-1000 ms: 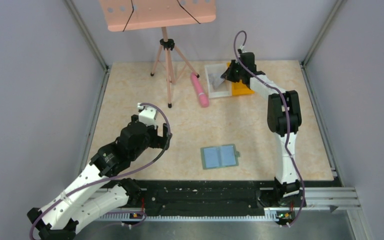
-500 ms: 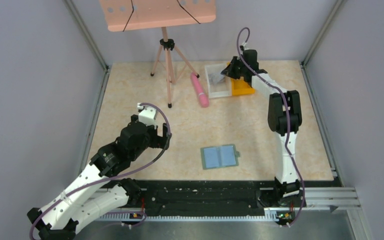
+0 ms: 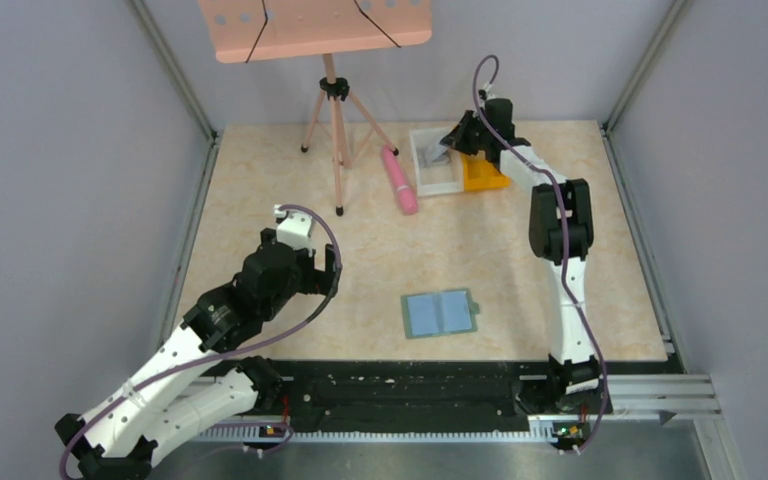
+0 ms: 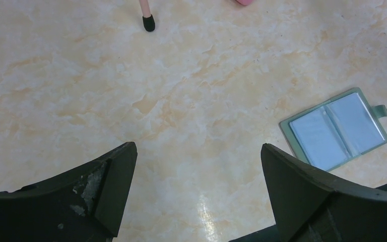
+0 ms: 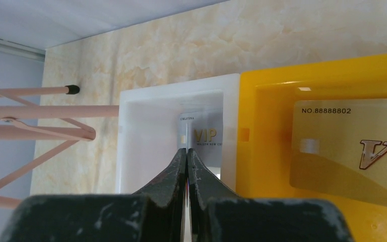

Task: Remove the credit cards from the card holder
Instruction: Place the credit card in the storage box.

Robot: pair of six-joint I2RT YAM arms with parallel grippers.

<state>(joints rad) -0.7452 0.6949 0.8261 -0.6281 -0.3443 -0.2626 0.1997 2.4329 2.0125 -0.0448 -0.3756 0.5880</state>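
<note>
The card holder [image 3: 440, 313] lies spread open on the table, sage-green with blue pockets; it also shows in the left wrist view [image 4: 335, 130]. My left gripper [image 3: 328, 272] is open and empty, hovering left of the holder [image 4: 199, 156]. My right gripper [image 3: 452, 145] is at the far side over the white bin [image 3: 436, 178]. It is shut on a credit card [image 5: 206, 133] seen edge-on, which sticks out past the fingertips above the white bin [image 5: 146, 126]; a grey one printed "VIP" lies in the white bin. A gold credit card [image 5: 347, 146] lies in the orange bin [image 5: 262, 126].
A pink music stand on a tripod [image 3: 334, 120] stands at the back left, one foot in the left wrist view [image 4: 148, 22]. A pink tube-shaped object [image 3: 400, 180] lies left of the white bin. The orange bin [image 3: 482, 175] touches the white bin's right side. Grey walls enclose the table.
My right gripper has shifted slightly toward the far wall and lifted its card higher over the white bin. The left arm and the card holder have not moved.
</note>
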